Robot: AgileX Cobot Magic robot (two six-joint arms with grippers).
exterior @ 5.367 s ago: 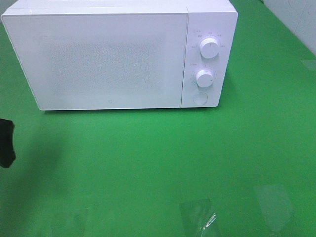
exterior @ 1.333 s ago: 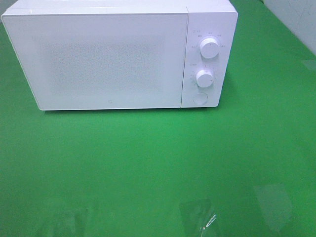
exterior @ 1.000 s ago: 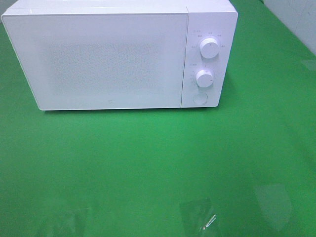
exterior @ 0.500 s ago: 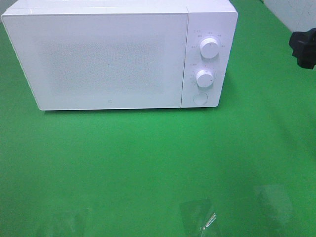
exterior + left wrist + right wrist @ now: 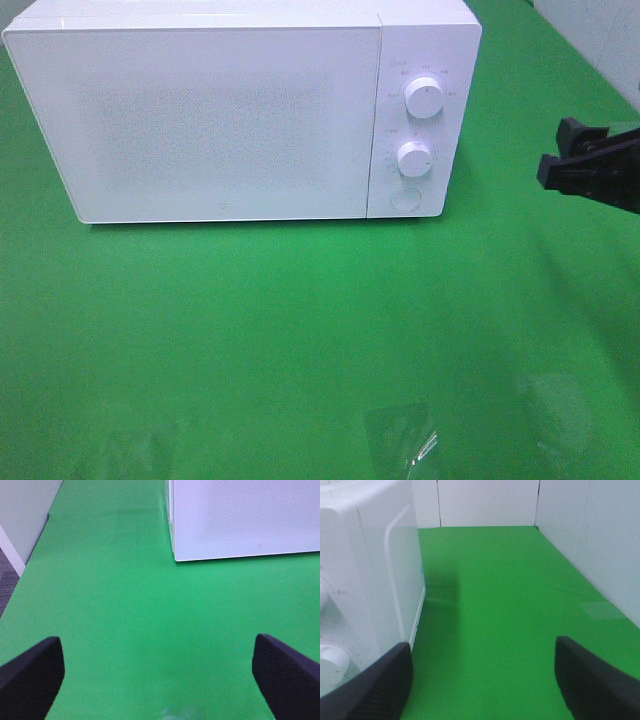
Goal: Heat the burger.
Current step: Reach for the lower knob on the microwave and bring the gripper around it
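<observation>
The burger is not in view in any frame. A white microwave [image 5: 220,120] stands at the back of the green table with its door shut; it also shows in the left wrist view [image 5: 240,520] and the right wrist view [image 5: 360,555]. My right gripper [image 5: 555,150] is open and empty, to the right of the microwave's control panel and apart from it; the right wrist view shows it too [image 5: 482,680]. My left gripper [image 5: 160,680] is open and empty over bare green table in front of the microwave's left corner. It is out of the exterior view.
The control panel has two white knobs [image 5: 425,97] [image 5: 414,158] and a round button [image 5: 404,198]. White wall panels [image 5: 600,540] close the table's right and back. Clear tape patches [image 5: 400,440] lie near the front edge. The table's left edge [image 5: 30,555] drops to the floor.
My right gripper has come in from the right edge and moved nearer and lower beside the microwave. The left gripper, seen at the left edge 5.4 s ago, has left the exterior view.
</observation>
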